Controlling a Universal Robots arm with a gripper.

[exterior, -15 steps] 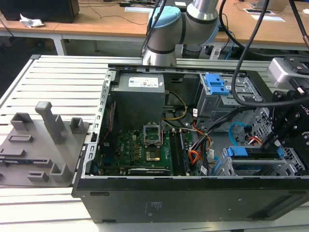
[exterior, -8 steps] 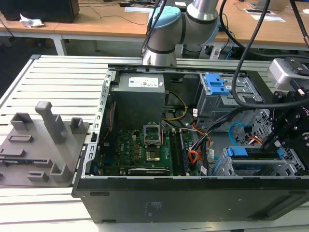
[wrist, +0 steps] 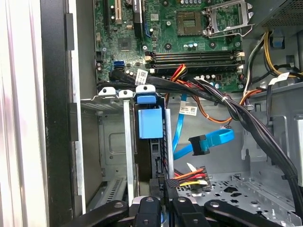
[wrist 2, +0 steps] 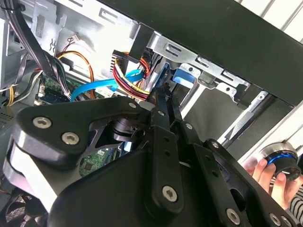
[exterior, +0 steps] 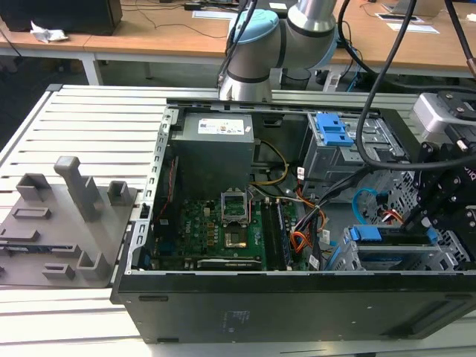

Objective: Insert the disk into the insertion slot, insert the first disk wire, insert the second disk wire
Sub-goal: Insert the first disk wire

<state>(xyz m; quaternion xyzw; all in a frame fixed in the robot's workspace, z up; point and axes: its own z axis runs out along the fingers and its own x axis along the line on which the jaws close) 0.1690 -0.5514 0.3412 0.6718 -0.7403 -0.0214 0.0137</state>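
A grey fixture (exterior: 67,223) lies at the exterior view's left, with the motherboard (exterior: 216,227) mid-case. Rightward, the disk (exterior: 387,239) sits in the insertion slot (wrist: 111,146). The gripper (wrist 2: 165,97), holding a black plug, is beside the first disk wire (wrist: 191,177). The second disk wire (wrist: 208,142) lies unplugged nearby. The case stands on a slatted metal table (exterior: 89,126), with wooden desks (exterior: 149,33) behind.

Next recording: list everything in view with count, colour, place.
computer case: one, black, on slatted table
circuit board: one, green, case floor
power box: one, grey, inside case
latch cage: one, grey, blue latch, inside case
disk: one, blue-framed, in the slot
slot: one, grey cage, against case wall
red-orange wires: one bundle, beside disk
light-blue cable: one, plug free beside disk
fixture tray: one, grey, exterior view's left
knob: one, black with blue ring, at person's fingers
person's fingers: some, on knob
robot arm: one, grey and light blue, behind case
robot hand: one, black, close to disk
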